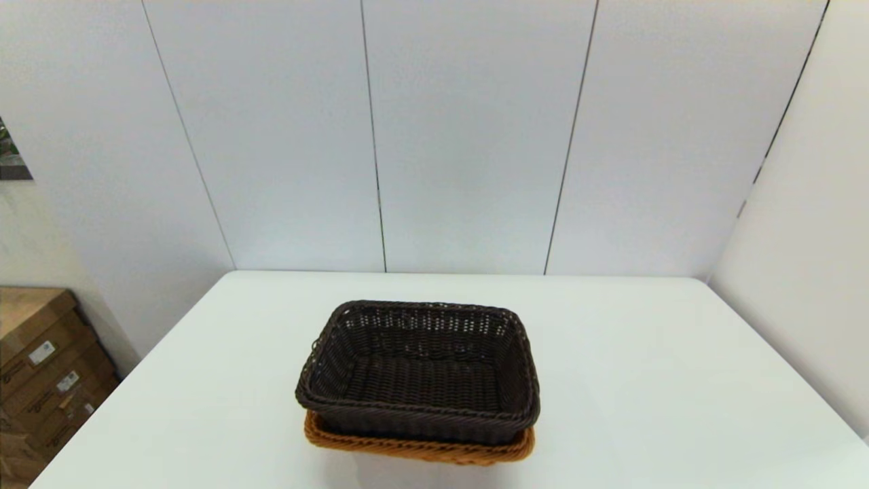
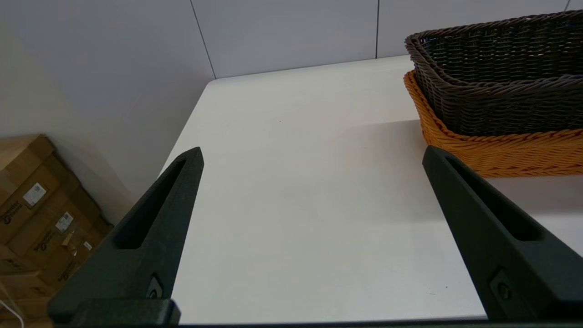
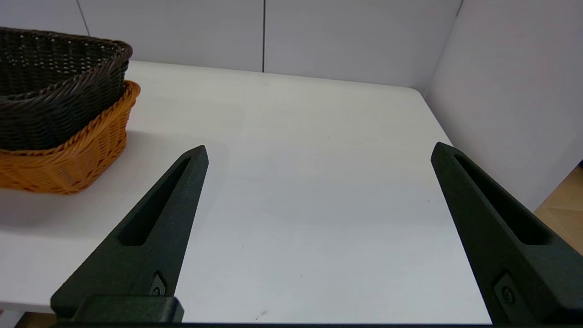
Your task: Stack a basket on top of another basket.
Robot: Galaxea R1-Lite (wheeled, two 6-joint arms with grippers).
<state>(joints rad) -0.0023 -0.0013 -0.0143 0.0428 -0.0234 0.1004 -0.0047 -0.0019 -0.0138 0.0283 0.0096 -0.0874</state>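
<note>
**Dark basket sitting nested in the orange one, both arms pulled back**

The white worktop (image 1: 645, 380) is lying wide open on both sides of the stack. Its far edge is running along the panelled wall (image 1: 468, 136), and its right edge is running close beside the side wall at about 3 o'clock. Off the left edge, at about 9 o'clock, cardboard boxes (image 1: 41, 367) are standing on the floor.

The dark brown basket (image 1: 421, 370) is sitting inside the orange-tan basket (image 1: 421, 451), near the worktop's front edge at about 6 o'clock. The dark one is riding high, so only the braided rim and a strip of the orange wall are showing beneath it. From the head view nothing is lying in the dark basket; its woven floor is showing bare. It is looking roughly squared up with the basket below.

The left gripper (image 2: 312, 155) is hanging over the worktop at the stack's 9 o'clock side, its fingers (image 2: 150, 228) spread wide and holding nothing; one finger is showing just in front of the orange basket's corner, and I cannot tell whether it is touching. The right gripper (image 3: 319, 150) is hanging at the 3 o'clock side, well apart from the baskets, its fingers (image 3: 150, 228) likewise spread wide over bare worktop.
</note>
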